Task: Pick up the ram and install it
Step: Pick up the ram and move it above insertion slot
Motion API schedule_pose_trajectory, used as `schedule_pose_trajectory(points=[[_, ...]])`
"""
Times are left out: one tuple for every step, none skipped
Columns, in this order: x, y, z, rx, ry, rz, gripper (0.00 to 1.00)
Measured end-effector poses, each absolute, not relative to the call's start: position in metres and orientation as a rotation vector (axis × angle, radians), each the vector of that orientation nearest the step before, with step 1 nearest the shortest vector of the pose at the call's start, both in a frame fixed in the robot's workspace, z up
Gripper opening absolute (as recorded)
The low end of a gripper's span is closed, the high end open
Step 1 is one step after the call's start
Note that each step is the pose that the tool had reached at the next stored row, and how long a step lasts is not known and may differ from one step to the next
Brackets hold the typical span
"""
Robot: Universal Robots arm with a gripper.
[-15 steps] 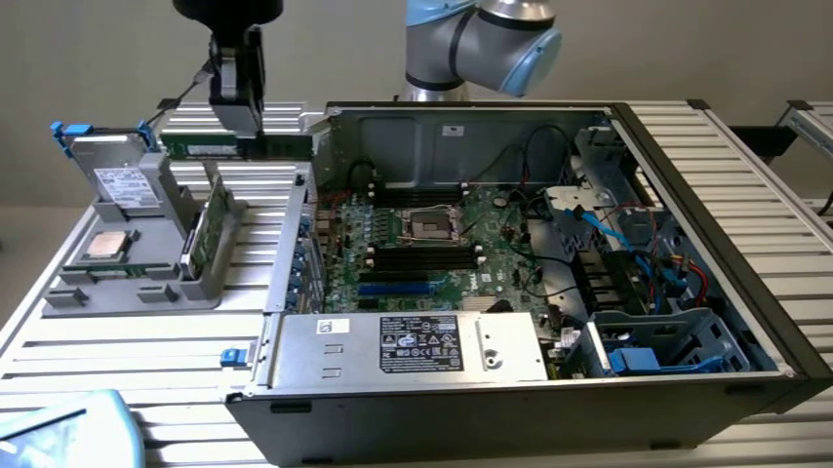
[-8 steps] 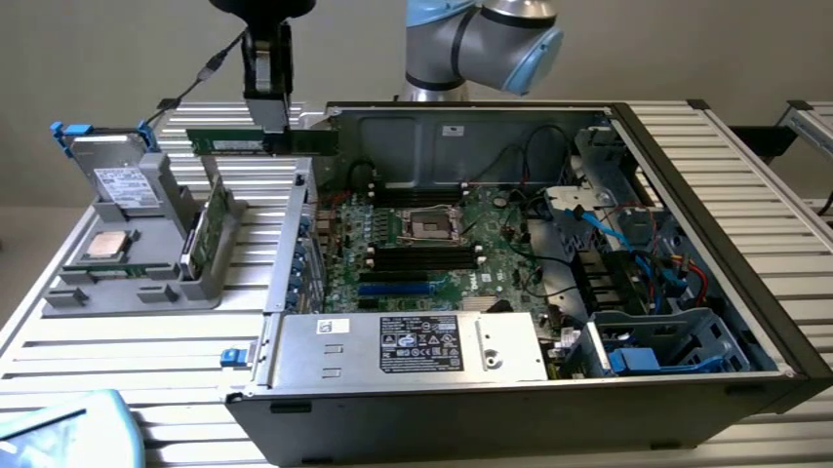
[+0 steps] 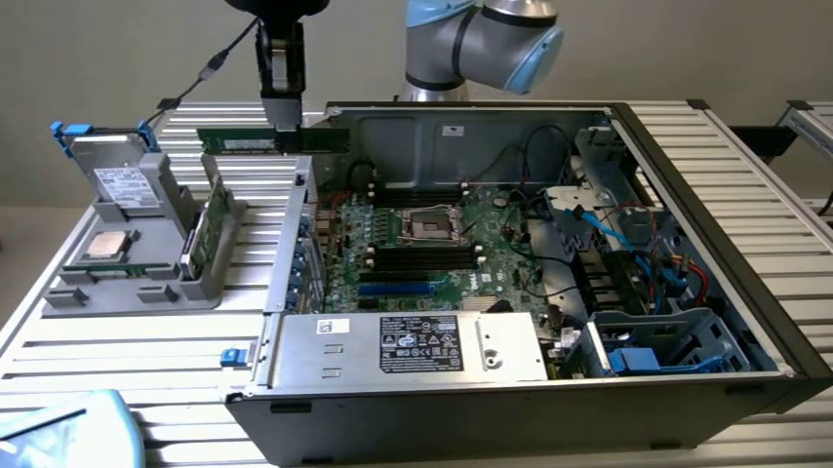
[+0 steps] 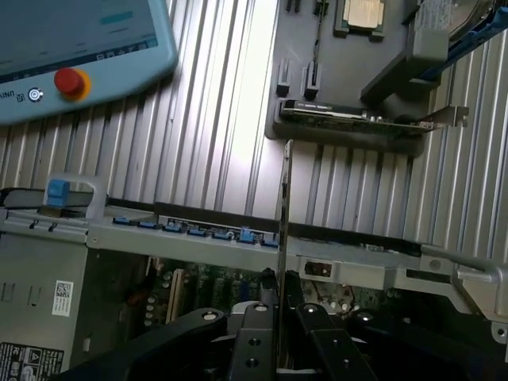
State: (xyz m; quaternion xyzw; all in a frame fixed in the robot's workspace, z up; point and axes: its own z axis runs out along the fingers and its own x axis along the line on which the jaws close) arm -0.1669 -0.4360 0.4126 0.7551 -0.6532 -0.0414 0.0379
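Ribbed metal tabletop (image 3: 143,361) below the fingers (image 3: 281,109), plain wall behind. Closed on one ram (image 3: 234,142); one open case (image 3: 521,419) beside.

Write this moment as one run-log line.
fingers: shut on ram | ram: airborne, level, above computer case wall | install: not yet done

Arm (image 3: 482,39): upper part cut off by edge.
Pendant (image 3: 59,429): cropped at corner.
Ram (image 4: 284,206): edge-on in wrist view, faces hidden.
Supply label (image 3: 419,343): print too small to read.
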Motion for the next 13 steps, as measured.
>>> schedule_pose_trajectory(points=[[-0.163, -0.436, 0.413, 2.318, -2.003, -0.127, 0.14], [-0.159, -0.436, 0.413, 2.319, -2.002, -0.127, 0.14], [-0.156, -0.436, 0.413, 2.319, -2.001, -0.127, 0.14], [-0.152, -0.436, 0.413, 2.32, -2.0, -0.127, 0.14], [-0.148, -0.436, 0.413, 2.32, -2.0, -0.127, 0.14], [-0.143, -0.436, 0.413, 2.32, -2.0, -0.127, 0.14], [-0.139, -0.436, 0.413, 2.32, -2.0, -0.127, 0.14], [-0.134, -0.436, 0.413, 2.32, -2.0, -0.127, 0.14], [-0.13, -0.436, 0.413, 2.32, -2.0, -0.127, 0.14], [-0.125, -0.436, 0.413, 2.32, -2.0, -0.127, 0.14], [-0.12, -0.436, 0.413, 2.32, -2.0, -0.127, 0.14], [-0.116, -0.436, 0.413, 2.32, -2.0, -0.127, 0.14], [-0.111, -0.436, 0.412, 2.32, -2.0, -0.127, 0.14]])
